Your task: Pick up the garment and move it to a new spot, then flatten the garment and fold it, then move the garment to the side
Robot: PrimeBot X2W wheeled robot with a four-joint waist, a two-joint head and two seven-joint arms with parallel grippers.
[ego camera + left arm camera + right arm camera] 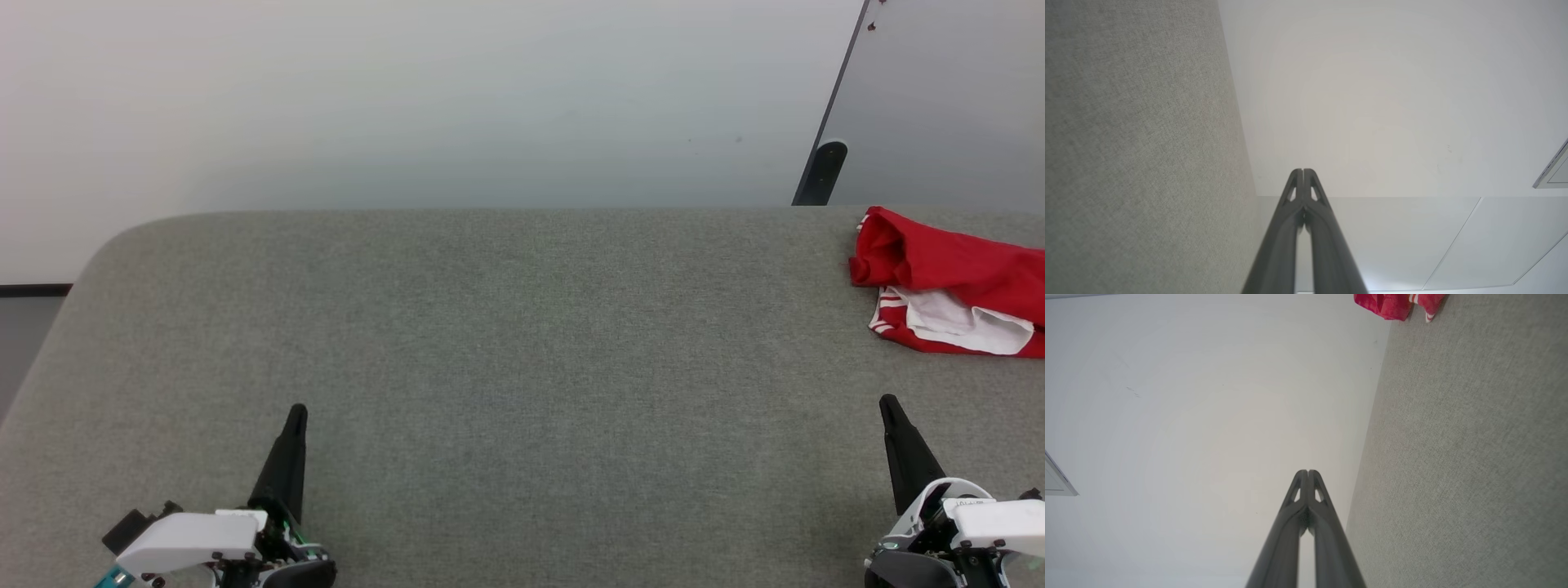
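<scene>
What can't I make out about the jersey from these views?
Head view: the garment runs off the picture's right edge, so its full extent is unknown.
Right wrist view: the top edge cuts the garment to a red-and-white scrap.
Which side faces up: bunched folds hide it.

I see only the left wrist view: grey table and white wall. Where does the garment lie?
Observer: In the head view the garment lies crumpled by the far edge of the table, on the robot's right.
Operator: Does anything touch it?
Observer: No. The right gripper is apart from it, nearer the robot, jaws shut and empty.
Operator: Which parts of it show?
Observer: Red cloth, a white panel and striped trim; no letters visible.
</scene>
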